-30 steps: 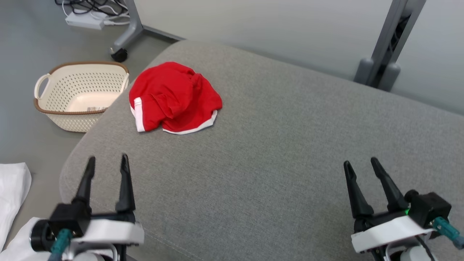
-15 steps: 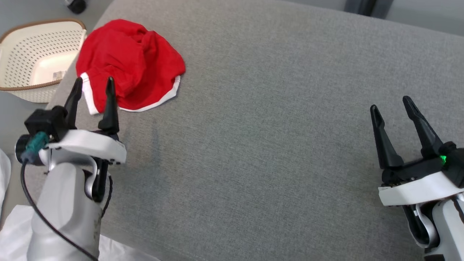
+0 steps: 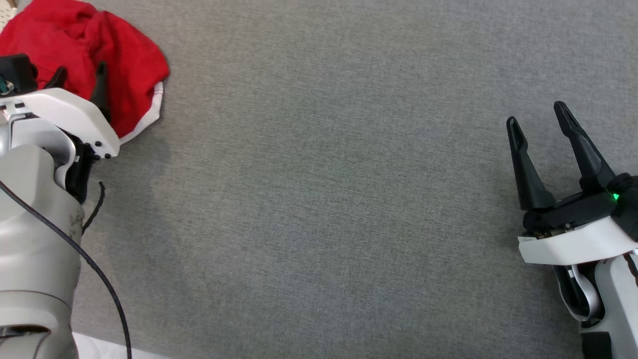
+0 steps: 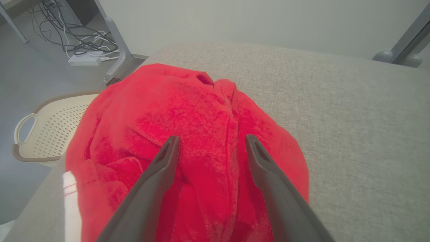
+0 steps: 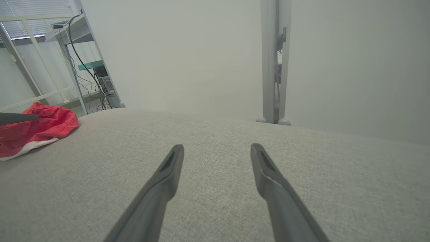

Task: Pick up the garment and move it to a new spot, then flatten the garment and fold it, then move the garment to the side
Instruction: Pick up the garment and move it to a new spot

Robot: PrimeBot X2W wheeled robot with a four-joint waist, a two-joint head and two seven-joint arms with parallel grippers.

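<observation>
Looking down on a grey woven cushion (image 3: 324, 199) spanning the whole head view. Finding the red garment (image 3: 132, 60) crumpled at the upper left corner of that frame, white trim curling along its lower right edge, part of the heap running off the frame. Holding the left gripper (image 3: 79, 74) right over that heap, fingers parted and grasping nothing, tips pointing into the folds. Straddling a raised ridge of cloth at the centre of the left wrist view, probably because a thick fold gives the surest pinch. Not being able to tell whether the tips are touching the fabric. Noting a pale perforated basket (image 4: 43, 134) on the floor at the middle left of the left wrist view, just beyond the cushion's edge, so lifting toward the open right side is looking safer than dragging. Holding the right gripper (image 3: 537, 114) at the right edge of the head view, well apart from the garment, fingers likewise spread and empty above bare cushion, likely waiting for the flattening. Judging the task barely begun: pick-up not yet made, closing on the ridge being the next need.
</observation>
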